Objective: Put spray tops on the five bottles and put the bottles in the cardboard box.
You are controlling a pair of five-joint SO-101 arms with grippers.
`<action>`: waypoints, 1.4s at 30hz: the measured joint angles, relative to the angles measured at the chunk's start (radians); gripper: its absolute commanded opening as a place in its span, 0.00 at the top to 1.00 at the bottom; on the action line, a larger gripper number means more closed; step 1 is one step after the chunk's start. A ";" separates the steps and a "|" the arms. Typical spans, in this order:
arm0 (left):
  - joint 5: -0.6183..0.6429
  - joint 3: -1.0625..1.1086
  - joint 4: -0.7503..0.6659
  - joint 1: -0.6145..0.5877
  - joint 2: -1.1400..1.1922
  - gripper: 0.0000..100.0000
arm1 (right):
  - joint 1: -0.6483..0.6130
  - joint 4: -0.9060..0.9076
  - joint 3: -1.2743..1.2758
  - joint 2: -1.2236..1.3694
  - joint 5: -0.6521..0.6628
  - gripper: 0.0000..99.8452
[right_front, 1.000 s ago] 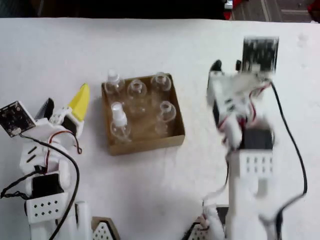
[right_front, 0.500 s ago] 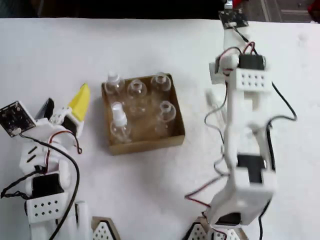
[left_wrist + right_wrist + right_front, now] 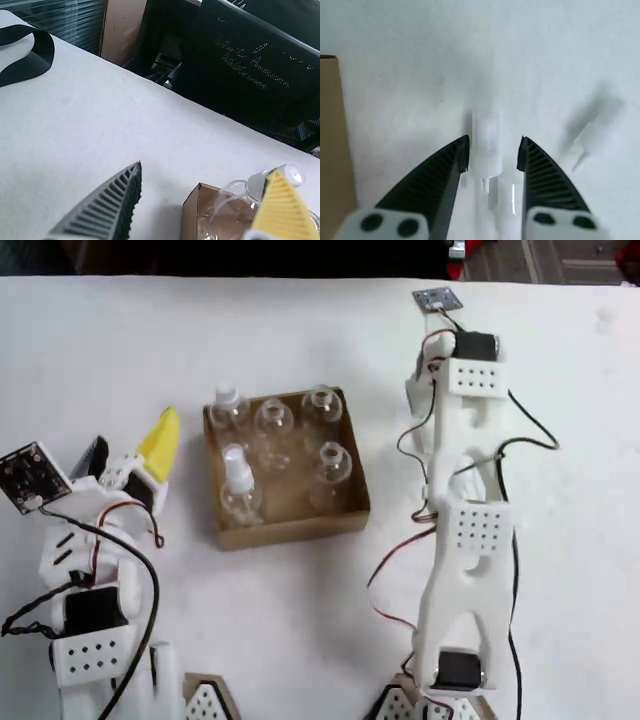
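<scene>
Bottles [image 3: 273,420], all five, stand in the box [image 3: 290,528]. The two on its left side wear spray tops [image 3: 228,395], and the other three are bare. Right of the box, a loose top [image 3: 487,135] lies on the table [image 3: 300,620]. The right gripper [image 3: 493,147] straddles it, fingers narrowly apart, one each side. The left gripper [image 3: 130,437] sits left of the box, spread wide.

No legible text, labels or numbers. Faint dotted marks across dark panel [image 3: 260,70] beyond far edge of table [image 3: 100,125], too blurred to read.
</scene>
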 measured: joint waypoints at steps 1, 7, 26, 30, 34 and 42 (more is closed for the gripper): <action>0.000 0.000 0.000 0.000 0.000 0.64 | 0.000 0.006 -0.037 0.032 0.000 0.86; 0.000 0.008 0.000 0.000 0.000 0.64 | -0.002 0.015 -0.140 0.141 0.009 0.86; 0.000 0.009 0.000 0.000 0.002 0.64 | 0.002 0.017 -0.206 0.201 0.109 0.98; 0.000 0.009 0.000 0.000 0.002 0.64 | 0.012 0.044 -0.325 0.121 0.109 0.98; 0.000 0.009 0.000 0.000 0.002 0.64 | 0.011 0.048 -0.361 0.002 0.109 0.98; -0.014 0.009 0.000 0.034 0.002 0.64 | 0.009 0.049 -0.365 -0.302 0.025 0.98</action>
